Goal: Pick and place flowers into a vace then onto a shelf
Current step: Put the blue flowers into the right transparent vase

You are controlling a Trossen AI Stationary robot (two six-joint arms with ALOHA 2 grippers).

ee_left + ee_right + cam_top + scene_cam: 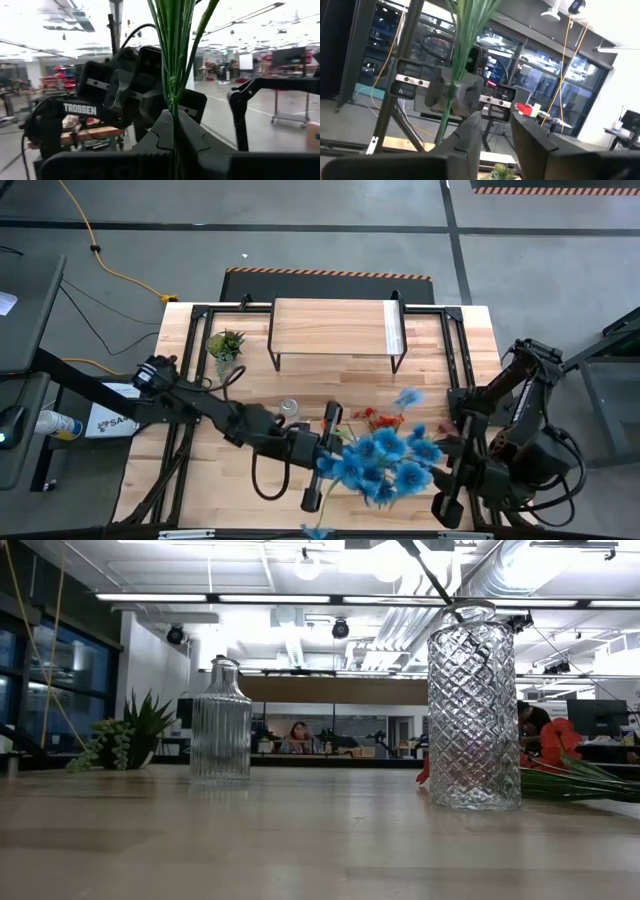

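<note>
Flowers (385, 460): stems clamped in left pincer (175, 130); right pincer (492, 130) just beside, parted.

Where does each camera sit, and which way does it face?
High: overhead, straight down on both dark arms and the blue flower cluster.
Low: tabletop height, facing the diamond-cut glass vase; no arm shows.
Left wrist: past the left claw, shut on green stems.
Right wrist: past the right claw, open.
Shared: both wrist views show the stems.

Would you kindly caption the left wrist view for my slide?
Left gripper shut on green flower stems, facing the right gripper.
</note>
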